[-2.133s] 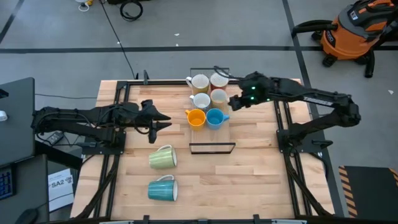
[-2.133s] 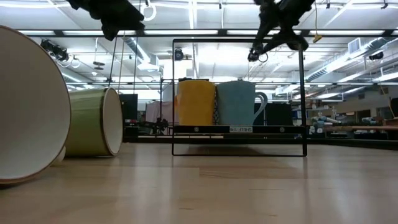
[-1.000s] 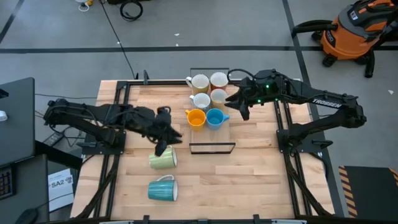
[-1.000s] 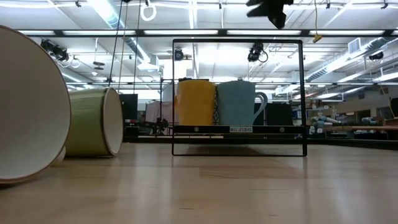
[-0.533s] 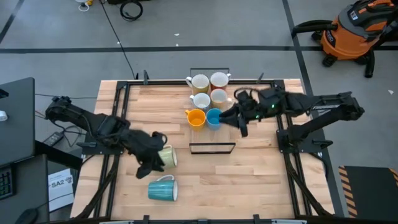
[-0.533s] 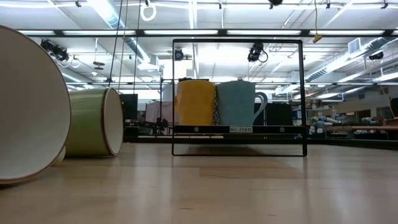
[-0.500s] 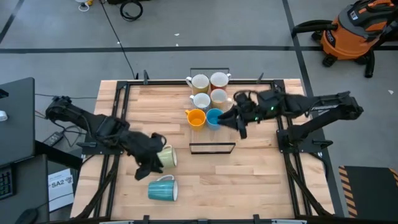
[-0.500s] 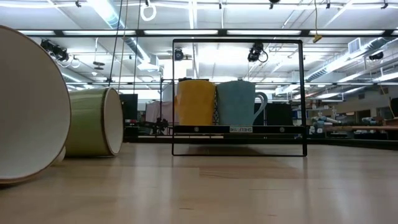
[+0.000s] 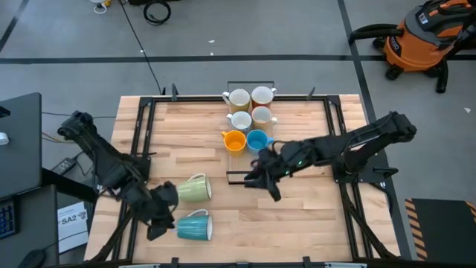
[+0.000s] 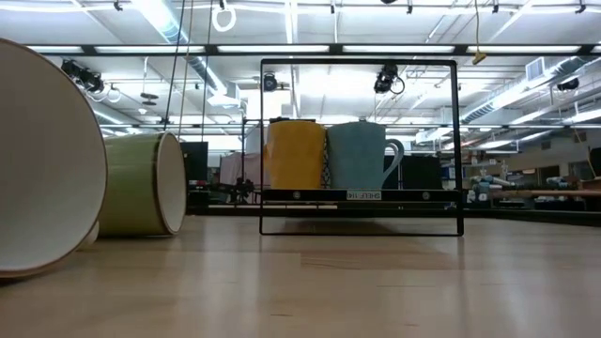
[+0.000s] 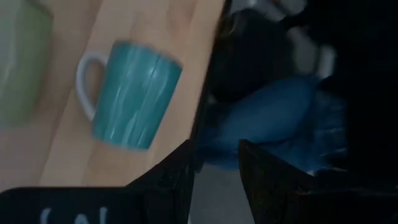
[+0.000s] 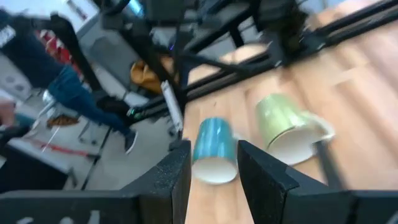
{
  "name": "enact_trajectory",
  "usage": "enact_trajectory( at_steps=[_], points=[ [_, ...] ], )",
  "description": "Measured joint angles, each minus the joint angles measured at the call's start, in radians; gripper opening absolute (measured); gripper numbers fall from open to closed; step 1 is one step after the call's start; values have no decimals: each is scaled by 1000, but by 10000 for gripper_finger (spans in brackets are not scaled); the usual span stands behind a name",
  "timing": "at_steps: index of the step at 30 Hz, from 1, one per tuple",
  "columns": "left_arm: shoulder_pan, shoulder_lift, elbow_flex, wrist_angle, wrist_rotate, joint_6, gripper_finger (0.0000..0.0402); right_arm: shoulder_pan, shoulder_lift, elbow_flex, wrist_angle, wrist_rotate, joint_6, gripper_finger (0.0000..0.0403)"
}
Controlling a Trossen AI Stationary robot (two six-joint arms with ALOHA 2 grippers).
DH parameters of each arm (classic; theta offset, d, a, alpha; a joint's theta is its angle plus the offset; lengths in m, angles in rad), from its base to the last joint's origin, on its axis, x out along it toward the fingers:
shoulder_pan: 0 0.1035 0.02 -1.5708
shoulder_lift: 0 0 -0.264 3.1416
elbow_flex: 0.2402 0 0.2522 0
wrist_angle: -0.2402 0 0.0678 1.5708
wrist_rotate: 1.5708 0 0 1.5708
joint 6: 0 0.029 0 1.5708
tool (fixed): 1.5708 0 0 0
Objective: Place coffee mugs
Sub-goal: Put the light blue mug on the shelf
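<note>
Two coffee mugs lie on their sides on the wooden table: a pale green mug [image 9: 195, 188] and a teal mug [image 9: 195, 226] nearer the front edge. Six more mugs stand upright in a black wire rack [image 9: 253, 177], among them an orange mug [image 9: 234, 141] and a blue mug [image 9: 257, 140]. My left gripper [image 9: 159, 217] is open and empty just left of the teal mug [image 11: 134, 93]. My right gripper [image 9: 260, 180] is open and empty over the rack's near end, facing the teal mug [image 12: 214, 149] and the green mug [image 12: 289, 127]. Neither gripper shows in the low view.
The rack [image 10: 362, 141] stands at the table's far middle. The teal mug [image 10: 38, 160] and green mug [image 10: 141, 183] lie at the near left. Bare wood lies right of them. A person [image 12: 56, 74] stands beyond the table's left side. An orange vacuum [image 9: 424, 37] stands on the floor.
My left gripper has swung from beside the rack toward the table's near edge, past the green mug, to the teal mug's left side. My right gripper has gone from the rack's far right toward the near edge, to the rack's near end. No mug has moved.
</note>
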Motion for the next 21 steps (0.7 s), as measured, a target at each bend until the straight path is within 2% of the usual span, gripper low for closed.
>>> enact_trajectory(
  at_steps=[9,15,21],
  points=[
    [-139,158,0,-69,-10,-131,130,71,173,0,136,-78,15,135],
    [-165,271,0,-70,-10,-160,130,84,283,0,226,-80,19,135],
    [-173,381,0,-62,-6,-207,130,84,370,0,301,-110,105,135]
  ],
)
